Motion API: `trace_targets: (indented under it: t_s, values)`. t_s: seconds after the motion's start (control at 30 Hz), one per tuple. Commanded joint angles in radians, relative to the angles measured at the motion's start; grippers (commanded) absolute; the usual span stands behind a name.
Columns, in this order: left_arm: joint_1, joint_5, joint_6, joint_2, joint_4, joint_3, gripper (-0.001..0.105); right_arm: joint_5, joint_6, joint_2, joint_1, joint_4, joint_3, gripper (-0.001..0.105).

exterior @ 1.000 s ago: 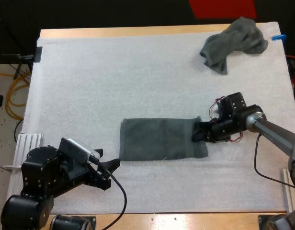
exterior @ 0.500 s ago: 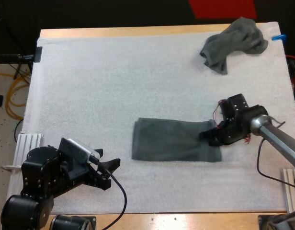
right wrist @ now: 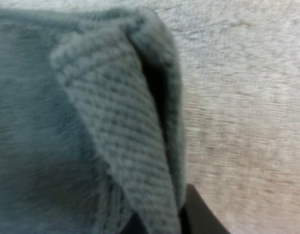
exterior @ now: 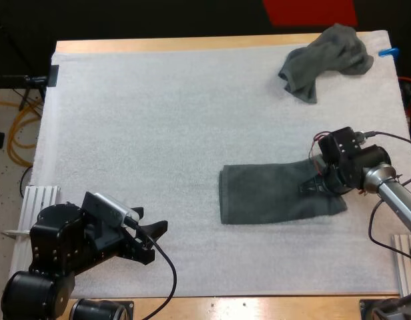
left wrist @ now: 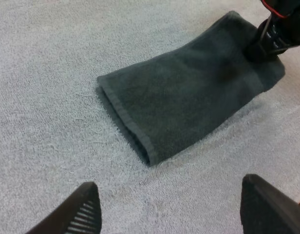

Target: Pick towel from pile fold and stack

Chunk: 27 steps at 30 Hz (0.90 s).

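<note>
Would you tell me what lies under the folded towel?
The white mat shows all around the folded towel, which lies flat on it. The right gripper has its jaws shut on one end. Anything beneath or between its layers is hidden.

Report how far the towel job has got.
Done: one towel is partly folded on the mat. In hand: the right hand grips its right edge; the left hand is open near the front. Left: finish folding this one, then fold the crumpled towel at the far right corner and stack it. No stack exists yet.
</note>
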Motion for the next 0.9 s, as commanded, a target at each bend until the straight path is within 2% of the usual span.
trace_targets:
  t_s: [0.0,0.17,0.47,0.6,0.87]
  values:
    - [0.0,-0.003,-0.004,-0.002,-0.01,-0.005,0.059,-0.072,0.027,-0.011,-0.002,0.003,-0.022,0.0]
    - [0.0,-0.003,-0.004,-0.002,-0.01,-0.005,0.059,-0.308,0.138,-0.007,0.0,-0.01,-0.053,0.0]
    - [0.0,-0.003,-0.004,-0.002,-0.01,-0.005,0.059,-0.543,0.327,-0.007,0.0,-0.104,-0.056,0.0]
    - [0.0,-0.003,-0.004,-0.002,-0.01,-0.005,0.059,-0.61,0.402,-0.006,0.011,-0.169,-0.056,0.0]
    - [0.0,-0.003,-0.004,-0.002,-0.01,-0.005,0.059,-0.609,0.447,0.075,0.118,-0.241,-0.056,0.0]
